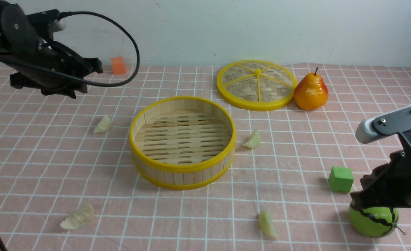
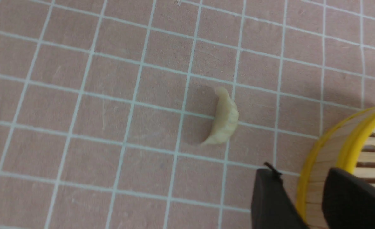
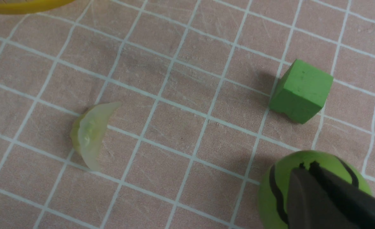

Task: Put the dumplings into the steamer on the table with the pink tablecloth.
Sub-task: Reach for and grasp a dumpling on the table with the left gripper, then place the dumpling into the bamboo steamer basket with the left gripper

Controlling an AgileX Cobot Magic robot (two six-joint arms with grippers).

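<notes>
The steamer (image 1: 183,168) stands empty in the middle of the pink tablecloth (image 1: 296,167). Four dumplings lie around it: cream ones at its left (image 1: 103,124) and front left (image 1: 77,217), greenish ones at its right (image 1: 253,139) and front right (image 1: 267,223). My left gripper (image 1: 86,78) hangs high at the back left, open and empty. The left wrist view shows its jaws (image 2: 305,178) apart over the steamer's edge (image 2: 343,140), near the cream dumpling (image 2: 224,119). My right gripper (image 1: 356,199) is shut and empty above a green ball; its view (image 3: 305,168) shows the greenish dumpling (image 3: 90,135).
The woven lid (image 1: 256,84) and a pear (image 1: 311,91) lie at the back right. An orange cube (image 1: 118,65) sits at the back left. A green cube (image 1: 341,179) and a green striped ball (image 1: 373,221) sit at the right, both in the right wrist view (image 3: 300,90) (image 3: 273,190).
</notes>
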